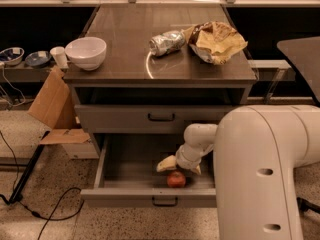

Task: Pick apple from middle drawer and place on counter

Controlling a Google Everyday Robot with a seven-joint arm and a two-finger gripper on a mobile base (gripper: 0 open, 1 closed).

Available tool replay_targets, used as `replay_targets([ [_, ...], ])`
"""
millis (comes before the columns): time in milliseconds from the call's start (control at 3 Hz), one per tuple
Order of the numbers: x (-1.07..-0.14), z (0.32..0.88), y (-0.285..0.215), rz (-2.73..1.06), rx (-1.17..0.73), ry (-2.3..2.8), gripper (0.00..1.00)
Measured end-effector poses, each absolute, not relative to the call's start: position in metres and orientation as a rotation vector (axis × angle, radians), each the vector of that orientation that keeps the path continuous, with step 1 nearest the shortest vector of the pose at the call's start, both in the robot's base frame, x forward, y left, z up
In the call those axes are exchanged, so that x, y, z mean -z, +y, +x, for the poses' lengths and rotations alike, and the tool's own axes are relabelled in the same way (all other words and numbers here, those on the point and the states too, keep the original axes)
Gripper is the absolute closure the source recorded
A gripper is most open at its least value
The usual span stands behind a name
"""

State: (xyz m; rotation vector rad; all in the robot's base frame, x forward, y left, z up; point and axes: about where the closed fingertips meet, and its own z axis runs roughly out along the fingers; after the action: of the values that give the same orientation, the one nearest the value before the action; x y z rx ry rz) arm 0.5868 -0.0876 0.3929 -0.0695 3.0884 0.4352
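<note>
The apple, small and orange-red, lies in the open middle drawer near its front panel, right of centre. My gripper reaches down into the drawer and hangs just above and behind the apple. It is open, with one pale finger to the apple's upper left and the other to its upper right. It holds nothing. The dark brown counter tops the cabinet above.
On the counter stand a white bowl at the left, a silver can on its side and a crumpled chip bag at the right. A closed drawer sits above the open one. My white arm housing fills the right foreground. Cardboard and cables lie at the left.
</note>
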Motion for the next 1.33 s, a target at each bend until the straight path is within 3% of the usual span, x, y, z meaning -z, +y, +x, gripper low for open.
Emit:
replay_targets([
  [1333,-0.364,0.564,-0.083,-0.049,-0.476,3.144,0.03],
])
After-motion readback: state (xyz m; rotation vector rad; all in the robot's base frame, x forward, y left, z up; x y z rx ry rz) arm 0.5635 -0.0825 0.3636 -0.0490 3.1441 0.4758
